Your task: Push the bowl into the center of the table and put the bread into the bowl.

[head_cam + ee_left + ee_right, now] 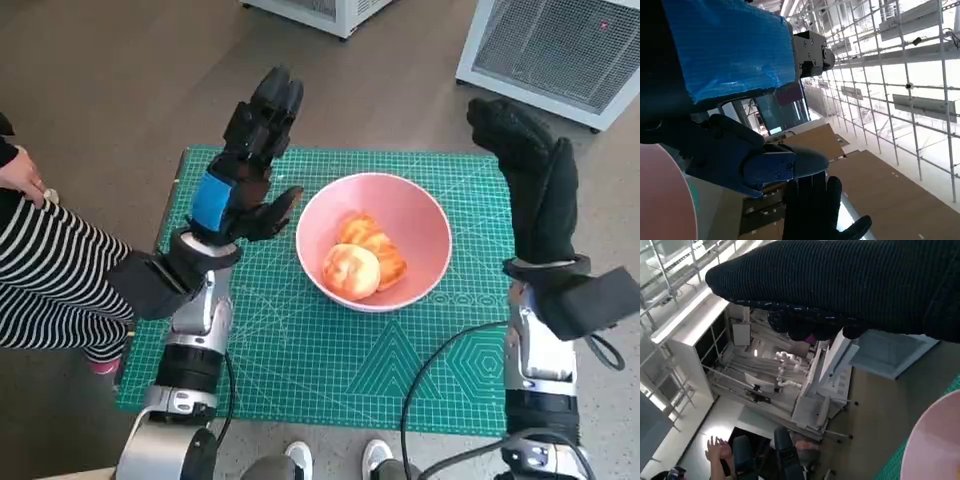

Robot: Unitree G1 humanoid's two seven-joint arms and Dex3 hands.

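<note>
A pink bowl (375, 240) stands near the middle of the green cutting mat (300, 350), with pieces of orange-brown bread (362, 260) inside it. My left hand (250, 160) is raised to the left of the bowl, fingers spread, holding nothing. My gloved right hand (530, 170) is raised to the right of the bowl, fingers pointing away, empty too. The bowl's rim (660, 200) shows at the edge of the left wrist view, and the rim (935, 445) appears in a corner of the right wrist view. The gloved hand (815, 210) also shows in the left wrist view.
A person in a striped garment (50, 290) sits close at the table's left side, a hand (20, 175) near the mat corner. White ventilated units (560, 50) stand on the floor beyond the table. Feet (335, 460) show at the front edge.
</note>
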